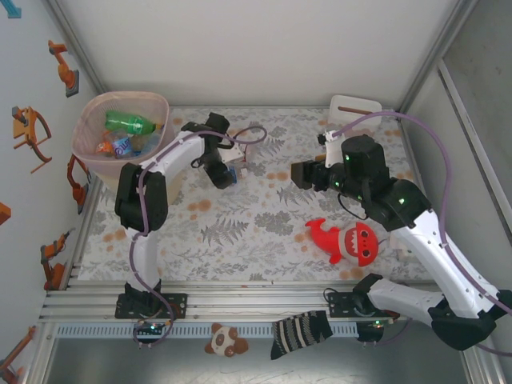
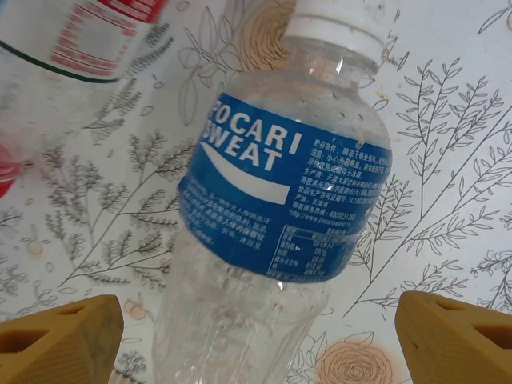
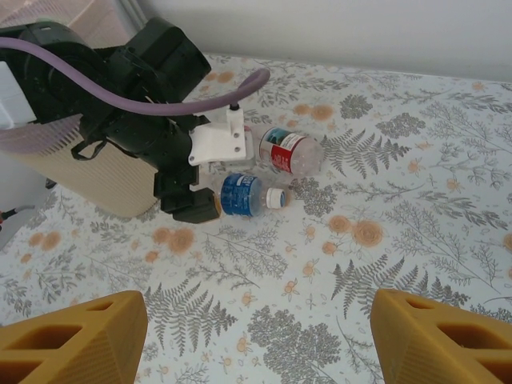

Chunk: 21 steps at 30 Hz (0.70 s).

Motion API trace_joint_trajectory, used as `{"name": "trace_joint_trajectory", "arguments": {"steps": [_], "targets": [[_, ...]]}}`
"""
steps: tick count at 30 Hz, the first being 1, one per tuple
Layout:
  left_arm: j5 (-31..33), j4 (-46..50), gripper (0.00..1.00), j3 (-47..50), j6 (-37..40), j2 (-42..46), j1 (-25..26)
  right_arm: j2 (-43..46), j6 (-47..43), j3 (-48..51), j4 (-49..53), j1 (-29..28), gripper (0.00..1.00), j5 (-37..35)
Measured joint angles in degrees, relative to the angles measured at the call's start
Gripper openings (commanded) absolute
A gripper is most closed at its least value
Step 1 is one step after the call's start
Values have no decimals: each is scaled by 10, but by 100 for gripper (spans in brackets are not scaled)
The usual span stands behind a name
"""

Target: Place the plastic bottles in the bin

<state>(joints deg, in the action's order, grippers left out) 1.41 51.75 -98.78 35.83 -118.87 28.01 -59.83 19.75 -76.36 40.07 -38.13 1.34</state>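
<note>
At the upper left of the left wrist view, a red-labelled bottle point(image 2: 92, 40) is blurred and cut off by the edge.

The tablecloth point(image 1: 264, 232) is white, printed with grey ferns and orange blossoms. The blue-labelled bottle point(image 2: 280, 200) is clear, with white lettering and a white cap; the red-labelled bottle point(image 3: 288, 152) beside it is clear too. The bin point(image 1: 100, 170) is translucent pink, a green bottle point(image 1: 128, 122) inside. The shark plush point(image 1: 348, 242) is red with white teeth. The left gripper's fingers point(image 2: 56, 340) and right gripper's fingers point(image 3: 72, 336) are ochre.
</note>
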Motion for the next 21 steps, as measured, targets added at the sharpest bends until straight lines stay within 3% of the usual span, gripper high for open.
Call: {"name": "trace_joint_trajectory", "arguments": {"steps": [11, 17, 21], "targets": [[-21, -1, 73, 16, 11, -37, 0, -8, 0, 0, 0, 0, 73, 1], [-27, -1, 76, 17, 12, -38, 0, -9, 0, 0, 0, 0, 73, 1], [-30, -1, 70, 17, 12, -38, 0, -9, 0, 0, 0, 0, 73, 1]]}}
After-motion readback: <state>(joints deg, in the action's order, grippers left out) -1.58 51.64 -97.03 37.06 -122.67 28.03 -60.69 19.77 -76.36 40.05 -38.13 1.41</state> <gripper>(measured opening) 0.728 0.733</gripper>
